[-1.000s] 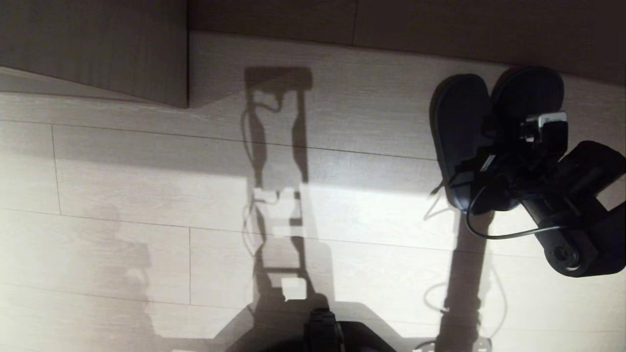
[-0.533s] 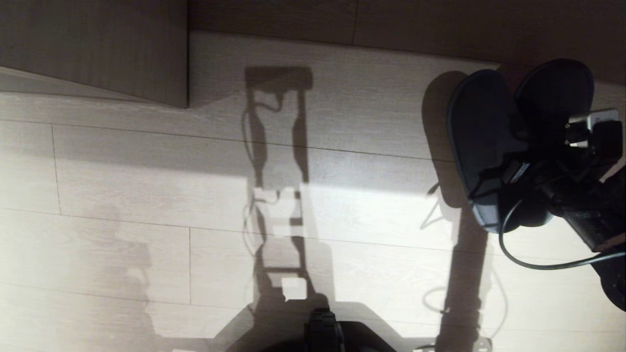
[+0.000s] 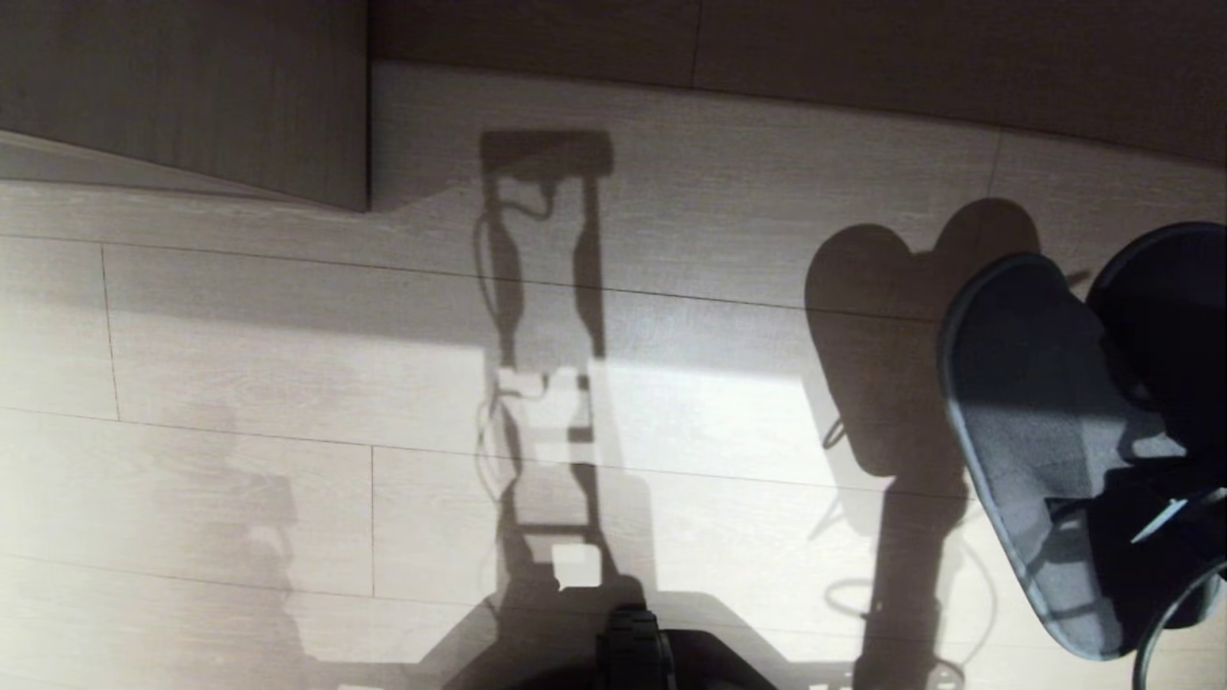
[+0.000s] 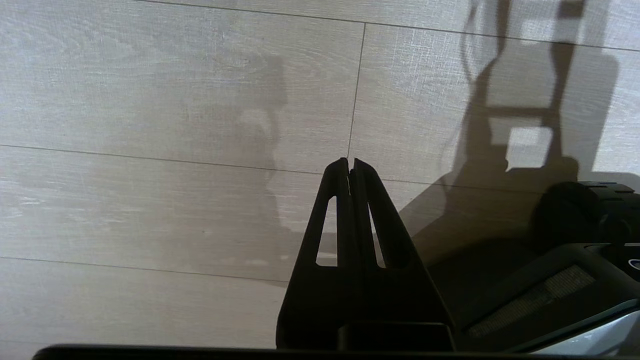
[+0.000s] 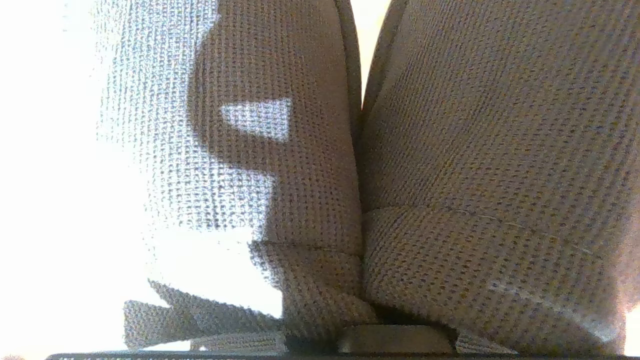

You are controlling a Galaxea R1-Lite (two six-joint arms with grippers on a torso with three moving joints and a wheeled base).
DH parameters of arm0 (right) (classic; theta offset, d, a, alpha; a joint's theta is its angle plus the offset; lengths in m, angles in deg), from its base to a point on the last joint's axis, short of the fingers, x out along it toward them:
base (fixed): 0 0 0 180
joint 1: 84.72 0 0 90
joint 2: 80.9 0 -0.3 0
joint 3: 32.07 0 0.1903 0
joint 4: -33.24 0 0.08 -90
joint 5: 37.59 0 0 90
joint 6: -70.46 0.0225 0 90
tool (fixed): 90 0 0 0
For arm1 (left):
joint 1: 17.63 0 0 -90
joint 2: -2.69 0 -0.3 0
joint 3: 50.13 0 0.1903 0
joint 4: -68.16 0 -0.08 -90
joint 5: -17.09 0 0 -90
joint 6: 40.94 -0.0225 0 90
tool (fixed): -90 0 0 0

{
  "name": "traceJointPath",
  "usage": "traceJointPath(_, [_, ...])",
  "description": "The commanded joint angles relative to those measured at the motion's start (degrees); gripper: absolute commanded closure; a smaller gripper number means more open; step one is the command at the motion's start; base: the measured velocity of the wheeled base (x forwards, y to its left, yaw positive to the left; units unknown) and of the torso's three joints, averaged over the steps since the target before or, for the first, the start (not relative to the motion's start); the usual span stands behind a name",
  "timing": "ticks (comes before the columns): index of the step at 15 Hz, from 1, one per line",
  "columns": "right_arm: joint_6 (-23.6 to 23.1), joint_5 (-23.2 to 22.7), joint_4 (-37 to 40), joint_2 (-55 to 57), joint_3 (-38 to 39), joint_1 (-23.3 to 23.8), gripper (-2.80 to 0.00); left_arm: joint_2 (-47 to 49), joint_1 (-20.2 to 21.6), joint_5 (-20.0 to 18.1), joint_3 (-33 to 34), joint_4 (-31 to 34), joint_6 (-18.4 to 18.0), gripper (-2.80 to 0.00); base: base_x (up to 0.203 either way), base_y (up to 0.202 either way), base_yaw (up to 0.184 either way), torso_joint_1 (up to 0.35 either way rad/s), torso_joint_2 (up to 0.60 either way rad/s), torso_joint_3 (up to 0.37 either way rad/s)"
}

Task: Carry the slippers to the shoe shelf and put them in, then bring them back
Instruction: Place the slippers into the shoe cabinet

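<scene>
The two dark blue-grey slippers (image 3: 1035, 422) hang side by side above the floor at the right edge of the head view, soles down, their shadow apart from them on the planks. My right gripper (image 3: 1165, 508) is shut on the slippers at their heel end and shows dark against them. In the right wrist view the slippers' woven fabric (image 5: 450, 150) fills the picture, the two inner edges pressed together. An upright wood-grain panel of the shoe shelf (image 3: 192, 96) stands at the far left. My left gripper (image 4: 350, 165) is shut and empty above the floor.
Pale plank floor (image 3: 288, 383) lies in front, crossed by my own shadow. A dark wood-grain band (image 3: 767, 48) runs along the far side. Part of my base (image 3: 633, 652) shows at the near edge. A cable (image 3: 1150, 632) loops beside the slippers.
The right arm has lifted the slippers off the floor by the far band, bringing them nearer and to the right. The left arm has not moved.
</scene>
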Motion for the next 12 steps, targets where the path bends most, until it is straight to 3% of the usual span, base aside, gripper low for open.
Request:
traceJointPath(1, [-0.1,-0.1,1.6,-8.3,2.6,0.0,0.00,-0.1,0.0,0.0,0.1,0.0,0.0,0.00,0.000,0.000,0.000,0.000,0.00,0.000])
traceJointPath(4, [-0.2,-0.1,13.0,-22.6,2.1,0.0,0.00,-0.1,0.0,0.0,0.1,0.0,0.0,0.00,0.000,0.000,0.000,0.000,0.00,0.000])
traceJointPath(9, [-0.2,-3.1,53.4,-51.9,-6.7,-0.3,0.00,-0.1,0.0,0.0,0.1,0.0,0.0,0.00,0.000,0.000,0.000,0.000,0.00,0.000])
traceJointPath(12, [0.0,-4.9,68.3,-63.7,-7.9,-0.3,0.00,-0.1,0.0,0.0,0.1,0.0,0.0,0.00,0.000,0.000,0.000,0.000,0.00,0.000])
